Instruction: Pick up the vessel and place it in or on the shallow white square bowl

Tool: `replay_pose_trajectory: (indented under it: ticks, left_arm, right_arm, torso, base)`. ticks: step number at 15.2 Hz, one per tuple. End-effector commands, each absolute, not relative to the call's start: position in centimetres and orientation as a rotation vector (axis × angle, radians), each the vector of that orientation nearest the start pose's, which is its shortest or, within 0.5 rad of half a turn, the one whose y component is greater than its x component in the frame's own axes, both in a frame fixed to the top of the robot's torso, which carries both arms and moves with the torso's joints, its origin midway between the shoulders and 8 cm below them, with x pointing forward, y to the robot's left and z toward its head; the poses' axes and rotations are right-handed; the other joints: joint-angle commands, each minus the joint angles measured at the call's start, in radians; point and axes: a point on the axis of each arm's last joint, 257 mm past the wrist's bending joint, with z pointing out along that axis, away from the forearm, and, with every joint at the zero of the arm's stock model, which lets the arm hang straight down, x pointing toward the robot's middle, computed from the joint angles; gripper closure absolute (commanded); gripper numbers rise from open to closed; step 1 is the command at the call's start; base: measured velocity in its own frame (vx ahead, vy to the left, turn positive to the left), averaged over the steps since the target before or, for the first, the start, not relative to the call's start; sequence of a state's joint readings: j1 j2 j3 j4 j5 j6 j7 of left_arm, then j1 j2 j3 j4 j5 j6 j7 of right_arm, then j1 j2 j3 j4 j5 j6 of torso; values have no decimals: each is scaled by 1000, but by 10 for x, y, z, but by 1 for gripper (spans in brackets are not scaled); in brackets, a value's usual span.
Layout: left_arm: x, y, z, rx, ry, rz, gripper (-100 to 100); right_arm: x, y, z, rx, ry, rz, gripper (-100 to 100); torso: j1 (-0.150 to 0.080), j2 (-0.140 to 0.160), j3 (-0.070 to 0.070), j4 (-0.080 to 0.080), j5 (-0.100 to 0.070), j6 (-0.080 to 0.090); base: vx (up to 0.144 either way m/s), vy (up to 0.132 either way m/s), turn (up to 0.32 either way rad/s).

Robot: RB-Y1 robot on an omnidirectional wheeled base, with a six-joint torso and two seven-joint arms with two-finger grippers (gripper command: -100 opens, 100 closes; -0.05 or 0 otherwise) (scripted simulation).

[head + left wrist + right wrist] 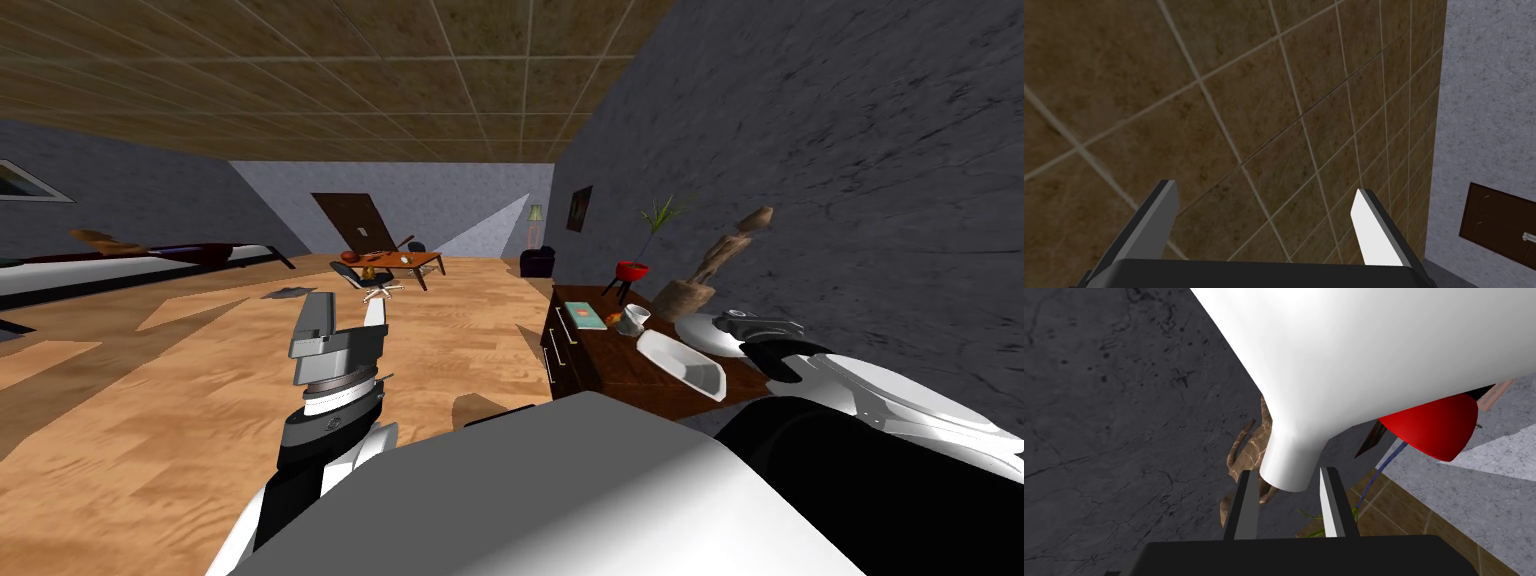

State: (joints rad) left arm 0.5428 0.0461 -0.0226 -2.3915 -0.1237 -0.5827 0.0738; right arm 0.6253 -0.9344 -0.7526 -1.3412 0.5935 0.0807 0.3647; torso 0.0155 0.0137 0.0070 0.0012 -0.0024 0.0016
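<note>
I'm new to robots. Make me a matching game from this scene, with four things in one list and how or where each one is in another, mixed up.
Things
1. white vessel
2. square bowl
3. left gripper
4. red pot

Places or states
A. open, held up away from the dresser
B. holds a green plant
C. clamped at its narrow foot by the right gripper
D. resting on the dresser's near end

Pairs: 1-C, 2-D, 3-A, 4-B

White vessel, white square bowl, red pot, teal book, dark brown dresser.
</note>
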Motion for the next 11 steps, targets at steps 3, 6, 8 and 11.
replay_pose_trajectory:
  ticks: [3, 6, 8, 11]
  left_arm:
    - [307, 245, 71, -450, 605, -1342, 0]
    - [307, 245, 71, -450, 605, -1342, 0]
    - [307, 245, 71, -450, 605, -1342, 0]
    - [307, 245, 71, -450, 605, -1342, 0]
  right_arm:
    - [220, -848, -39, 292, 1646, -1043, 100]
    - [237, -842, -20, 241, 1641, -1014, 100]
    - [245, -838, -12, 218, 1641, -999, 100]
    - [256, -832, -2, 187, 1641, -979, 100]
  torso:
    - [-1, 0, 0, 0, 0, 0]
    - [0, -2, -1, 0, 1, -1]
    - [3, -1, 0, 0, 2, -1]
    - [3, -2, -1, 0, 3, 0]
  base:
    - [-90, 77, -2]
    - [-74, 88, -2]
    - [-108, 109, 1]
    - [-69, 82, -1]
